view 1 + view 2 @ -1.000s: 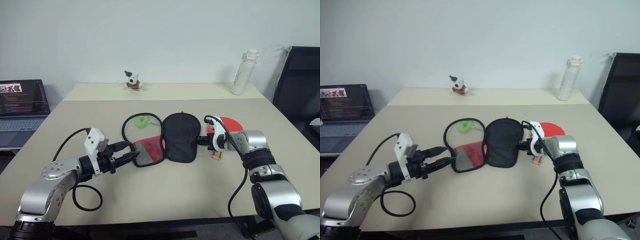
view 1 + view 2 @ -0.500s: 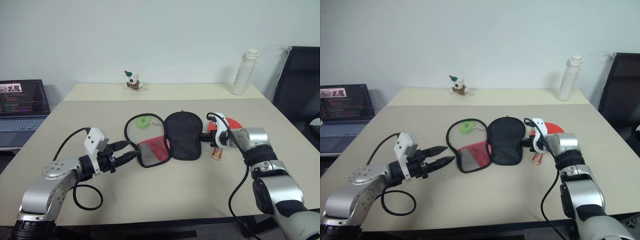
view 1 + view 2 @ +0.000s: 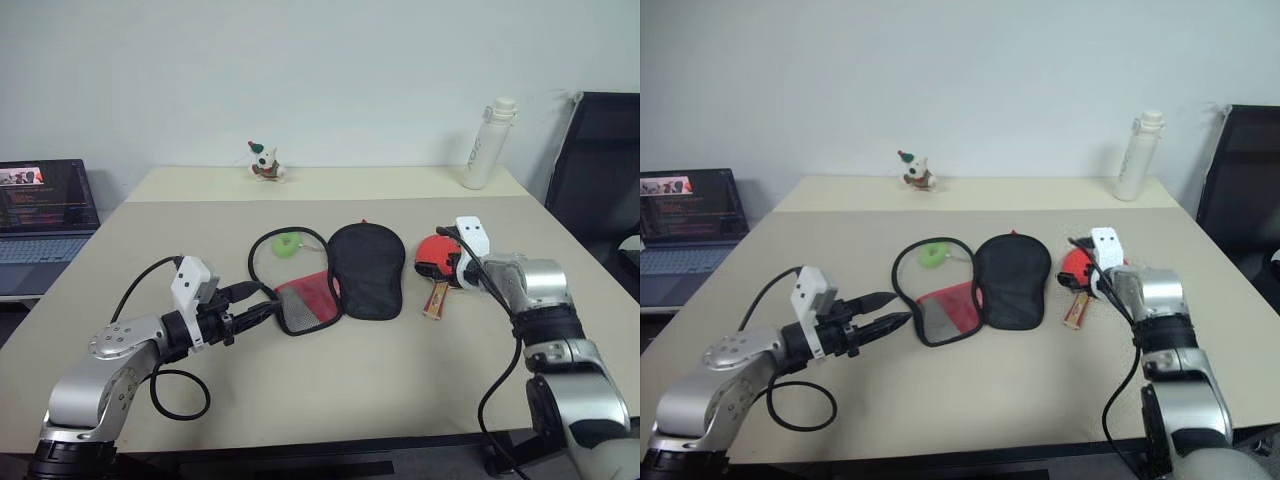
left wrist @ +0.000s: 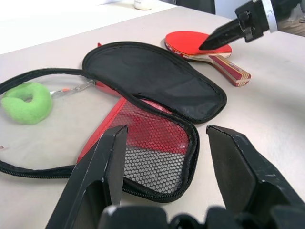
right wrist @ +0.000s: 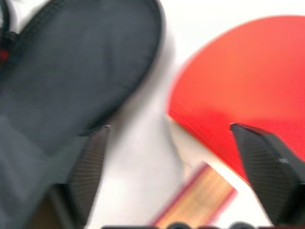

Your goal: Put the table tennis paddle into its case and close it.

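Beige tabletop (image 3: 330, 380) carrying the case (image 3: 365, 270) unzipped and spread flat near its middle: black inner half lying toward the right, red face with black mesh panel at the near left corner, a clear zip-edged flap beyond that with a green ring-shaped object (image 3: 287, 241) lying on it. Table tennis paddle (image 3: 437, 262) resting flat just right of the case, apart from it, red face up, striped wooden handle angled toward the near edge. Right pincer (image 3: 432, 262) hovering right over the paddle's red face, 2 black fingers (image 5: 88, 167) spread wide in the right wrist view, one to each side, with the paddle's blade and handle plus the case's black edge seen between them; nothing clamped, contact with the rubber not clear. Left pincer (image 3: 262, 311) held low at the near left of the case, pointing at the mesh corner, fingers (image 4: 97, 179) parted about halfway, tips just short of the zip edge in the left wrist view, gripping nothing. In that same view, the right pincer's dark fingertip seen coming down on the far paddle blade. Small toy figure (image 3: 265, 162) standing at the far edge of the tabletop, white bottle (image 3: 487, 144) upright at the far right corner, open laptop (image 3: 45, 215) off to the left on a lower surface, black chair (image 3: 595, 190) at the right.
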{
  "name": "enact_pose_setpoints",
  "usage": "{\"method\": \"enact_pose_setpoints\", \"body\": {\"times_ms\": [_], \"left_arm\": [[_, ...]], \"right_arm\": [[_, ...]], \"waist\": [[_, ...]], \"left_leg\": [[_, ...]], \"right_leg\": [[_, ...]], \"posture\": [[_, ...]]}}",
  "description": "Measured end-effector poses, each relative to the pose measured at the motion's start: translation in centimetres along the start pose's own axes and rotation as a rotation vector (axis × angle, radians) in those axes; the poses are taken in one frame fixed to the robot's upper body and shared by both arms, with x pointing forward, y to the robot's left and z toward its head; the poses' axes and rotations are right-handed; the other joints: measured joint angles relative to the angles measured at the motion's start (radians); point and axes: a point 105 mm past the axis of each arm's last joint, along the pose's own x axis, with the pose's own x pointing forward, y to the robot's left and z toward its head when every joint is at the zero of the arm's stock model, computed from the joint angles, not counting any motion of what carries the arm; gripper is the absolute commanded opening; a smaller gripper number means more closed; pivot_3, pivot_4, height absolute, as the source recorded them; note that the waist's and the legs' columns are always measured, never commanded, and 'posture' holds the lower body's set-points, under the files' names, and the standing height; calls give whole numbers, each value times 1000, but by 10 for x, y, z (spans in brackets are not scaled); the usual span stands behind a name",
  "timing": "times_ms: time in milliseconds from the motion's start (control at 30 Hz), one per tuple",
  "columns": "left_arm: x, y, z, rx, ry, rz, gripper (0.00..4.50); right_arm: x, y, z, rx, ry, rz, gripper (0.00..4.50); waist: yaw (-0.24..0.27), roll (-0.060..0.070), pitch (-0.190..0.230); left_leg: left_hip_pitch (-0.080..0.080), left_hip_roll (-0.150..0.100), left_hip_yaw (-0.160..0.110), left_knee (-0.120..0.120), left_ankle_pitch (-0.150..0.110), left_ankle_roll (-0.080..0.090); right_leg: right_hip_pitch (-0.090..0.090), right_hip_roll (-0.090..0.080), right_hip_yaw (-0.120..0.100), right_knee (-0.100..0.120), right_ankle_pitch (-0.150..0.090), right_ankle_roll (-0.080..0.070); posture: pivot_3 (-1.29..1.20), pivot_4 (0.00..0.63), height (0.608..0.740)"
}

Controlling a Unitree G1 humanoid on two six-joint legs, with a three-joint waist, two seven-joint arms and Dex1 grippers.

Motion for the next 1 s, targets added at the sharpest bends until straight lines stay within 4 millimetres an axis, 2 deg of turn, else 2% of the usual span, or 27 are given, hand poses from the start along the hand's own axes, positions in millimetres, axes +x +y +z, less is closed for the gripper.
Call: {"method": "enact_pose_setpoints", "body": {"times_ms": [100,167,233,333,500,700,800,1000], "left_arm": [[3,1,0,0,-2,-13,2882],[6,1,2,10,-5,-23,2882],[9,1,4,20,-6,-37,2882],[12,3,7,27,-9,-47,2882],[15,5,7,30,0,-57,2882],[16,5,8,34,-4,-57,2882],[15,5,6,28,1,-55,2882],[14,5,3,23,6,-51,2882]], "right_arm": [[-8,1,-15,54,-11,-109,4458],[-9,8,-32,99,10,-158,4458],[-9,16,-41,140,27,-184,4458],[-10,23,-41,171,19,-213,4458],[-8,9,-42,175,-9,-312,4458],[1,1,-48,171,0,-341,4458],[2,2,-48,173,-1,-340,3894],[7,2,-46,169,-1,-338,2077]], "waist": [[0,0,0],[0,0,0],[0,0,0],[0,0,0],[1,0,0],[0,0,0],[0,0,0],[0,-1,0]], "left_leg": [[0,0,0,0,0,0],[0,0,0,0,0,0],[0,-1,0,1,0,0],[0,-1,-1,1,0,0],[0,-2,0,1,0,0],[0,-2,0,1,0,0],[0,-2,-1,2,0,0],[1,-2,-1,2,0,0]], "right_leg": [[0,0,0,0,0,0],[0,0,0,1,0,0],[0,0,0,2,0,0],[0,0,0,3,0,0],[0,0,0,3,0,0],[0,0,0,3,0,0],[0,0,0,3,0,0],[0,0,0,4,0,0]], "posture": [[0,150,740],[0,150,740],[0,150,740],[0,150,740],[0,150,740],[0,150,740],[0,150,740],[0,150,740]]}}
